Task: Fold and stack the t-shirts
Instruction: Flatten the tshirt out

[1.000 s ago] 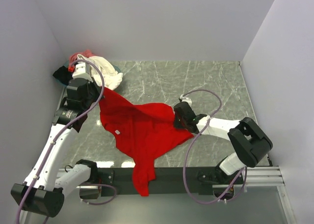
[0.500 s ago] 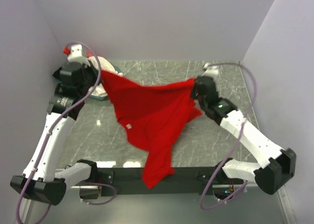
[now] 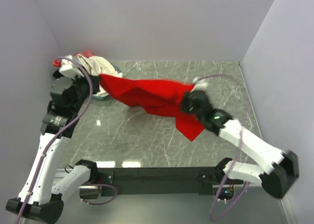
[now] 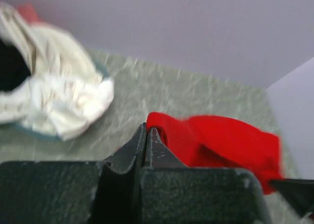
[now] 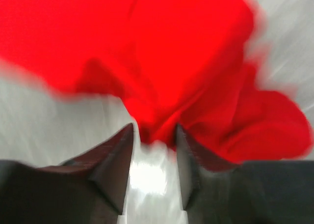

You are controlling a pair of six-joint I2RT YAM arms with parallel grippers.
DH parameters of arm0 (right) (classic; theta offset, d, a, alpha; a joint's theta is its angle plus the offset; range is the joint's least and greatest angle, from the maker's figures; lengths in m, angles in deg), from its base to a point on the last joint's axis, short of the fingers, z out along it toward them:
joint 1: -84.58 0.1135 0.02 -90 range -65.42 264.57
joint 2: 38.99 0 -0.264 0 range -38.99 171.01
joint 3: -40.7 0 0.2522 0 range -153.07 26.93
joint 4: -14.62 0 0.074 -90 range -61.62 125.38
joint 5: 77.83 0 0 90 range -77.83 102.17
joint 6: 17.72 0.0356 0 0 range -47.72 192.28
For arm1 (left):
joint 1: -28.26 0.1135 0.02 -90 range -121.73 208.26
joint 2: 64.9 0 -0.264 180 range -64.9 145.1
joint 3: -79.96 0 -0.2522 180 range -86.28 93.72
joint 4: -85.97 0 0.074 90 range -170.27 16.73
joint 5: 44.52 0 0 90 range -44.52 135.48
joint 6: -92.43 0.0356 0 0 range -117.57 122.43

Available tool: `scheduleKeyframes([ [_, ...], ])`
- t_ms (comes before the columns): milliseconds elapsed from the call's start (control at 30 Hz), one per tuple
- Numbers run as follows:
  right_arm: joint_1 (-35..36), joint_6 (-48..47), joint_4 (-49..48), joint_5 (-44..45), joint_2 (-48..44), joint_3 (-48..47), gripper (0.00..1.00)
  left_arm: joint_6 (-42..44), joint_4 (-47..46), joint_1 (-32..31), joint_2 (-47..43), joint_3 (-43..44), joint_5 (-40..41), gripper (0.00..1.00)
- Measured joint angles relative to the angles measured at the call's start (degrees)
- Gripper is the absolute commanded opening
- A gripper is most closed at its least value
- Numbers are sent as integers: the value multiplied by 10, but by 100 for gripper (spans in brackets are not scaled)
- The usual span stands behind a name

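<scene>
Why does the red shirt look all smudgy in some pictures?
Right wrist view: the red t-shirt is smeared with fuzzy edges, probably because things are moving fast. Left wrist view: the white t-shirt looks soft and streaky, while the left gripper looks sharper. Top view: mostly clear, with bright glare spots on the table.
</scene>
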Motion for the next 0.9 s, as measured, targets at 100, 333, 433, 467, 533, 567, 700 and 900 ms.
scheduleKeyframes([
  [100, 63, 30, 9, -34, 66, 89, 58, -1, 19, 0, -9, -67, 0, 1],
  [333, 70, 50, 40, -19, 75, 106, 64, 0, 45, 0, -13, -150, 4, 1],
  [433, 53, 54, 12, -17, 83, 103, 64, 0, 43, 0, -13, -153, 4, 1],
  [467, 49, 56, 3, -20, 93, 103, 64, 0, 42, 0, -13, -154, 4, 0],
  [533, 43, 60, -14, -28, 120, 103, 63, 2, 35, 0, -14, -157, 5, 1],
  [567, 40, 62, -24, -33, 139, 104, 63, 2, 33, 0, -15, -161, 5, 1],
  [700, 38, 67, -50, -53, 201, 111, 63, 5, 34, 1, -17, -170, 7, 1],
  [900, 38, 71, -71, -78, 238, 111, 51, 6, 33, 1, -17, -172, 7, 1],
])
